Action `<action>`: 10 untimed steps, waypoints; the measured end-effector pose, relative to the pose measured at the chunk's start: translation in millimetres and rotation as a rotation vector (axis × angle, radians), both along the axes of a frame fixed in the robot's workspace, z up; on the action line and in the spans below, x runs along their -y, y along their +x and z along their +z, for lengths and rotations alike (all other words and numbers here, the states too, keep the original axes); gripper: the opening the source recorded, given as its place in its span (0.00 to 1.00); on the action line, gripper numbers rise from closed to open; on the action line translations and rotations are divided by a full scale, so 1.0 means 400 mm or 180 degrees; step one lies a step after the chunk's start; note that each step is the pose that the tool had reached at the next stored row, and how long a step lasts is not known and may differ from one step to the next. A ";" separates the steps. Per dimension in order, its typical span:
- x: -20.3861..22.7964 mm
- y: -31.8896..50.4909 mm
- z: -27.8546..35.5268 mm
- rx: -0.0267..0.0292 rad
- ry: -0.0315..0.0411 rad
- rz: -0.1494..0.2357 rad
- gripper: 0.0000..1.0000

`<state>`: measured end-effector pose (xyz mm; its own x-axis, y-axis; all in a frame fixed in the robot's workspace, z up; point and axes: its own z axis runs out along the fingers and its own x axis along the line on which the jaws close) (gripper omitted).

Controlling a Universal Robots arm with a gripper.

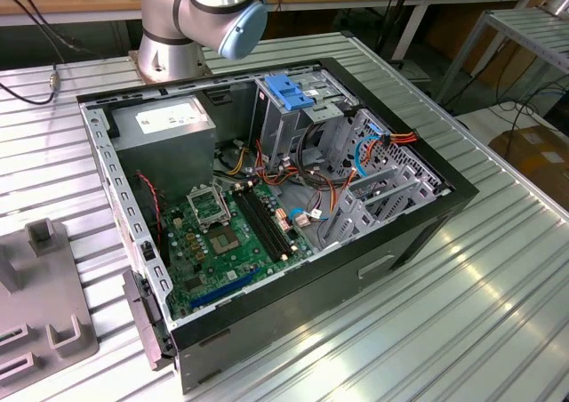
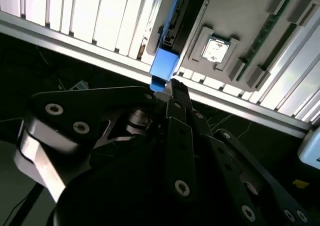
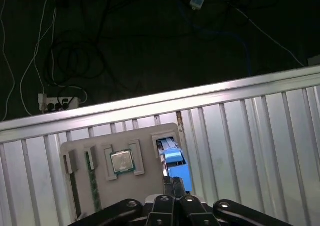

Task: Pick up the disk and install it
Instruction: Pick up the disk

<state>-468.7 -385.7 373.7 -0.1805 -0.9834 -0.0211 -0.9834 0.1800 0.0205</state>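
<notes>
One ribbed aluminium table (image 1: pixel 498 269) carries an open computer case (image 1: pixel 418 233) in the exterior view. In the first wrist view, over a grey fixture tray (image 3: pixel 125 196), the gripper (image 3: pixel 172 182), drawn narrow, pinches the blue frame of the disk (image 3: pixel 172 155), which stands on edge in a tray slot beside a processor chip (image 3: pixel 122 161).
</notes>
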 end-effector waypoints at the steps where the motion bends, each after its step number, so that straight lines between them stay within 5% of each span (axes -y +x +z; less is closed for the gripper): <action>1: 0.000 0.002 -0.001 0.0001 0.0000 0.0011 0.10; 6: 0.000 0.010 -0.006 0.0005 -0.0001 0.0084 0.24; 10: -0.001 0.012 -0.007 0.0005 -0.0001 0.0181 0.25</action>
